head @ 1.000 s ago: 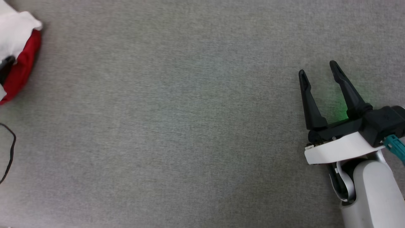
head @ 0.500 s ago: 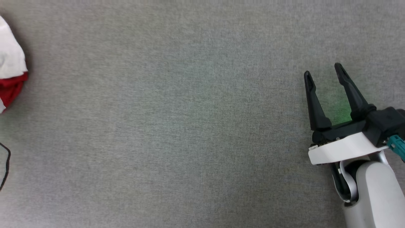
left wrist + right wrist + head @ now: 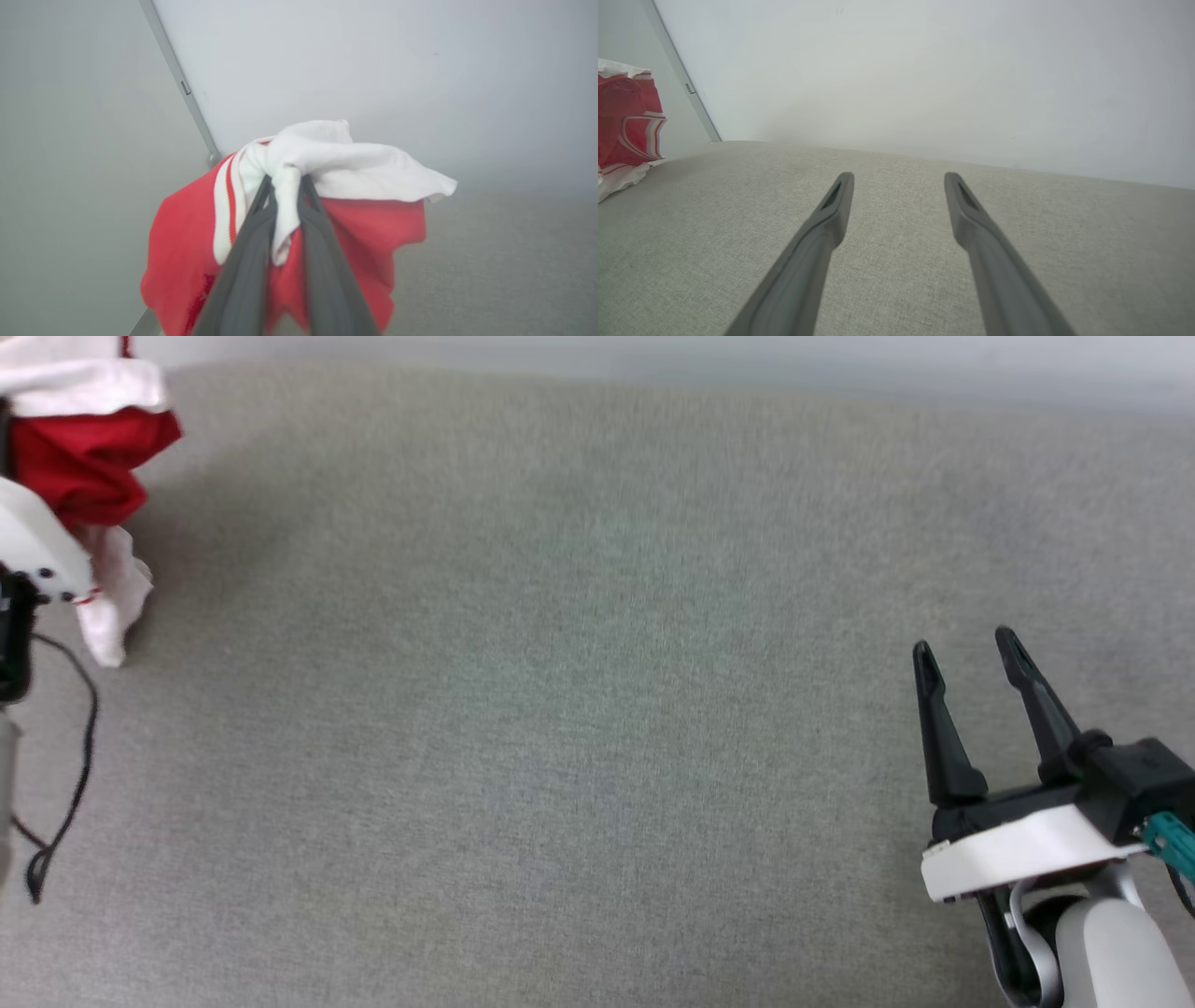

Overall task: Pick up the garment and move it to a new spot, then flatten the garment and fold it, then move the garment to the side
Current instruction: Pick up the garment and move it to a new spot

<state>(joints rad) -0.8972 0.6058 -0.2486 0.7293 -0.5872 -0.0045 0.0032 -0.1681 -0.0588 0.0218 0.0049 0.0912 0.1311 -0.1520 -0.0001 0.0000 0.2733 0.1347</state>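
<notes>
The garment (image 3: 84, 467), a bunched red jersey with white sleeves, hangs at the far left of the head view, above the grey fabric surface (image 3: 579, 691). In the left wrist view my left gripper (image 3: 286, 179) is shut on a white fold of the garment (image 3: 187, 242), whose red body droops around the fingers. The right wrist view has the garment (image 3: 626, 116) at its left edge, striped trim showing. My right gripper (image 3: 966, 649) stands open at the lower right of the head view, over bare surface, nothing between its fingers (image 3: 836, 200).
A black cable (image 3: 75, 747) loops down from the left arm at the left edge. A pale wall (image 3: 924, 70) with a thin metal strip (image 3: 180, 84) rises behind the surface's far edge.
The head camera has tilted, so the far edge and wall now show. The garment has come up off the surface in my left gripper. The right gripper stays open.
</notes>
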